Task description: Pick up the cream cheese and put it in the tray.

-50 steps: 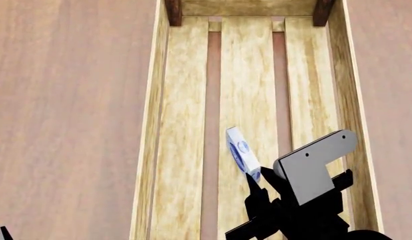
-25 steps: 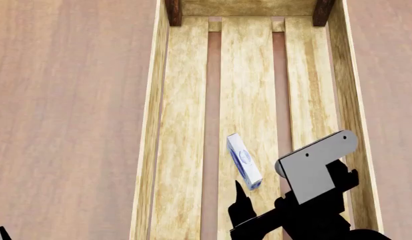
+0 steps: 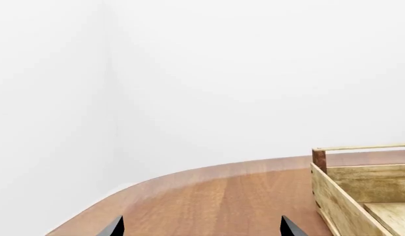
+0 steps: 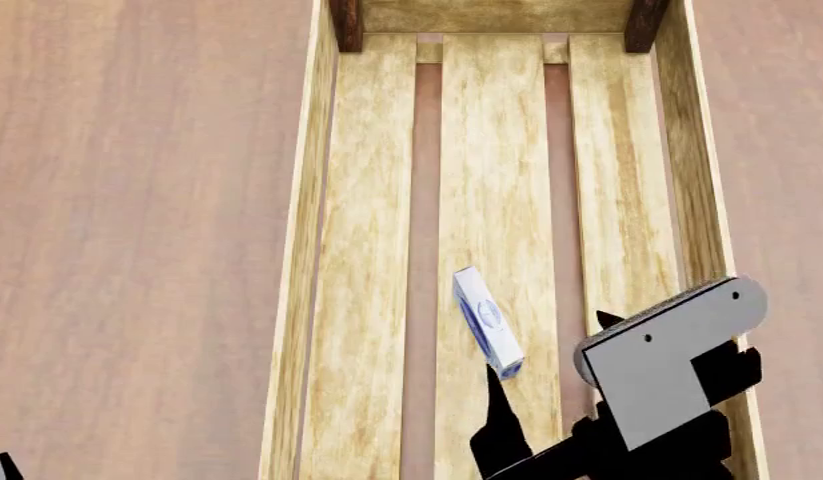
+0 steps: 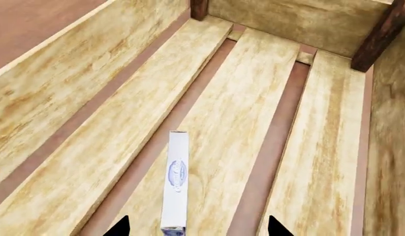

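The cream cheese [image 4: 487, 322], a small white box with a blue oval logo, lies lengthwise on the middle slat inside the tray [image 4: 304, 250]. It also shows in the right wrist view [image 5: 175, 182], free of the fingers. My right gripper [image 4: 546, 345] is open just behind the box's near end, with a black fingertip on each side of it [image 5: 198, 226]. The tray's light-wood wall [image 5: 51, 98] and dark corner posts show there too. My left gripper [image 3: 201, 227] is open and empty over the bare table, left of the tray [image 3: 340, 196].
The tray's dark brown corner posts [image 4: 346, 22] stand at its far end. The brown wooden tabletop [image 4: 131, 200] lies on both sides of the tray. A white wall [image 3: 222, 73] lies beyond the table's curved edge.
My right gripper has opened and let go of the cream cheese, which has settled on the slat. The gripper has then drawn back a little toward the right.
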